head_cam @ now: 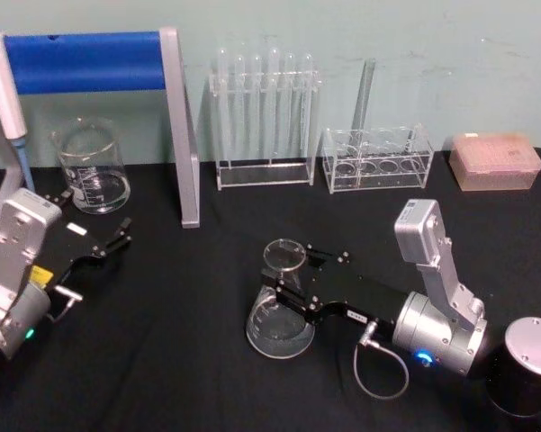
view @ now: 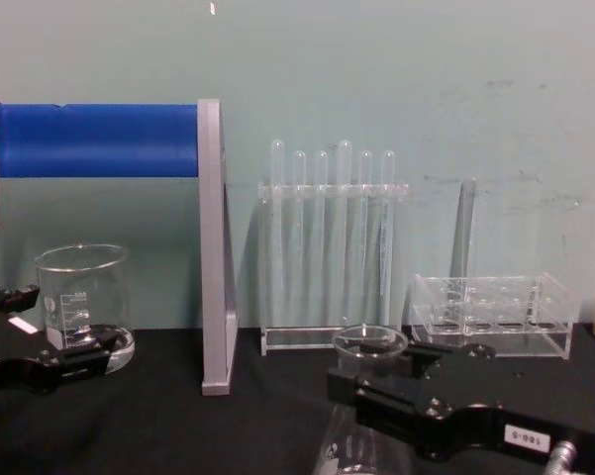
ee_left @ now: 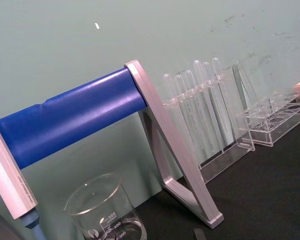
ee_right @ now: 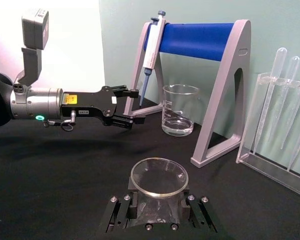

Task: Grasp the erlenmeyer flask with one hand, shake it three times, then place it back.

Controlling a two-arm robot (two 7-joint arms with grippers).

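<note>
The black-covered table [head_cam: 189, 360] has most of its kit lined up along the back wall. At the back left is a stand [head_cam: 90, 63] with a blue bar and grey legs. One pipette [ee_right: 150, 47] hangs off its end, and one beaker [head_cam: 92, 169] sits below the bar. Next along is a tall clear rack [view: 297, 341] holding six tubes [view: 344, 218]. After that comes a low clear rack [head_cam: 378, 180] with one tube [head_cam: 365, 94] standing in it. A pink box [head_cam: 495, 162] is at the far right.

That makes two racks, and all of these things are well apart from the one flask [head_cam: 279, 319], which is out in the open near the middle front. The nearest thing to it is the stand's grey leg, behind it and to its left.

The flask is clear glass, wide at the bottom and narrowing to a neck with a flared round rim. Its base is down by the cloth, though I can't tell if it actually touches.

The right gripper [head_cam: 293, 283] reaches in from the right, low and level, with a finger pressed on each side of the neck just under the rim. The left gripper [head_cam: 119, 238] hangs at the front left near the beaker, fingers spread and holding nothing.
</note>
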